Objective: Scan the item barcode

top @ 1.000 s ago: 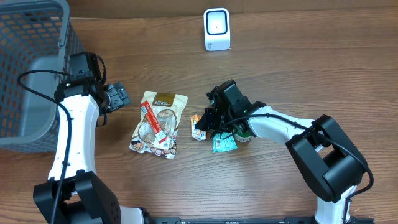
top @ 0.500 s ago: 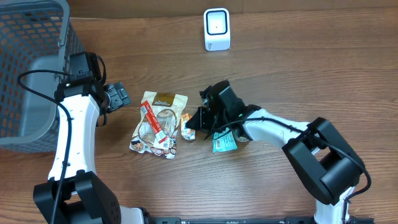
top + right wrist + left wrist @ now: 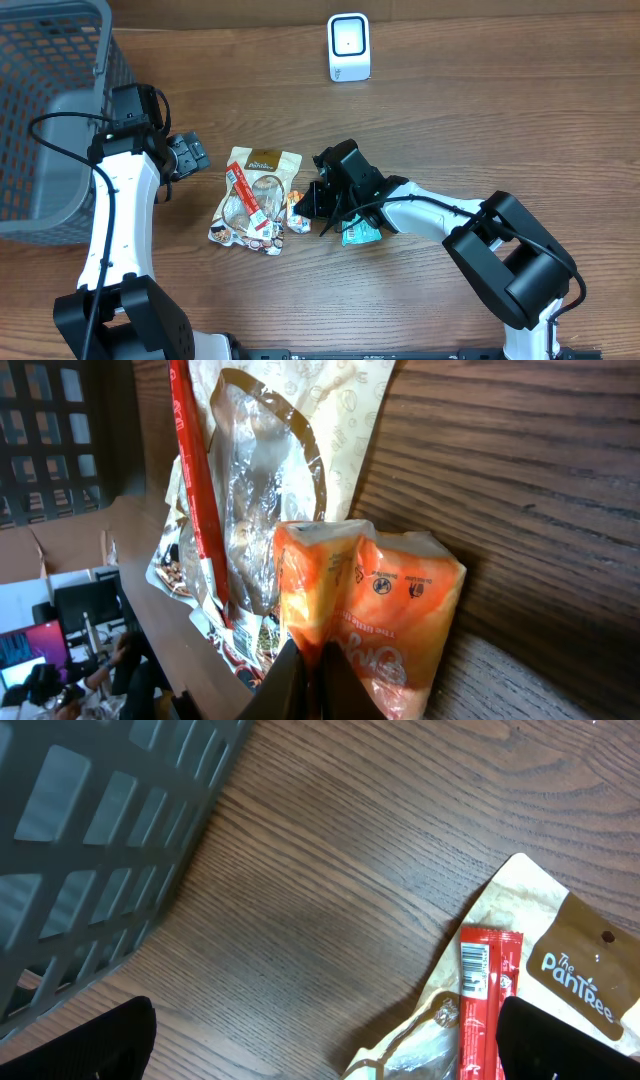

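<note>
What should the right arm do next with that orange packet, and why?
Probably lift the orange packet and carry it toward the white scanner: the right tool is shut on its edge, but it lies beside the snack bag, far from the scanner.

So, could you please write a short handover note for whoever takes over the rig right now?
Left gripper: open, empty, beside the basket.
Right gripper: shut on the orange packet, down low, next to the snack bag. A teal packet lies close by.
The scanner stands at the far side of the table, apart from the orange packet.
Done: packet gripped.
Left: carry it to the scanner and show its barcode.
</note>
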Available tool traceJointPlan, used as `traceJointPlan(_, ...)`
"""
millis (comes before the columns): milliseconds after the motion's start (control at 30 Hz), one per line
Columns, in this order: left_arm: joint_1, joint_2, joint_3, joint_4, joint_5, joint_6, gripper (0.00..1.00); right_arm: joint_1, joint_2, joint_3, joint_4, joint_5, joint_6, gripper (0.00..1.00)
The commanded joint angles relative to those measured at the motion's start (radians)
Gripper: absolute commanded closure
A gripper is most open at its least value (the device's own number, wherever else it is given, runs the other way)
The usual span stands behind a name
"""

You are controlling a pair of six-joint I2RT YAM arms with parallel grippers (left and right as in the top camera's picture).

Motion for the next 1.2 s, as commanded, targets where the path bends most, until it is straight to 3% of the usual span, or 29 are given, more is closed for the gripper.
traceJointPlan(0,-0.002,-0.008,0.006,-0.002,-0.013,0.011,0.0,-0.003,0.006,-0.005,0.003,-0.016,-0.021,0.93)
traceJointPlan(533,-0.002,-0.008,0.006,-0.002,-0.013,0.011,0.0,-0.054,-0.06,-0.005,-0.126,-0.023,-0.074,0.97)
traceJointPlan(767,-0.002,-0.008,0.006,-0.002,-0.013,0.011,0.0,-0.06,-0.06,-0.005,0.047,-0.264,-0.031,0.96)
traceJointPlan(967,-0.002,-0.008,0.006,-0.002,-0.013,0.011,0.0,-0.055,-0.06,-0.006,0.013,-0.174,0.092,0.96)
traceJointPlan(1167,-0.002,-0.008,0.006,-0.002,-0.013,0.011,0.0,-0.055,-0.058,-0.029,0.014,-0.097,0.087,0.97)
